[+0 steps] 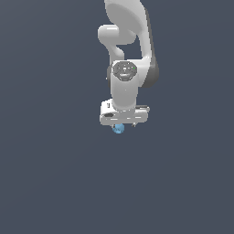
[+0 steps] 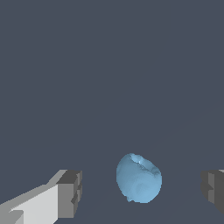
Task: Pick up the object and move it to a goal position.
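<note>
The object is a small light-blue rounded blob lying on the dark grey surface. In the wrist view it sits between my two grey fingertips, with a clear gap on each side, so nothing touches it. My gripper is open around it. In the exterior view the white arm hangs straight down over the spot, and the object peeks out just under the gripper, only its top edge hidden by the hand.
A plain dark grey surface fills both views. No other objects, containers or edges show.
</note>
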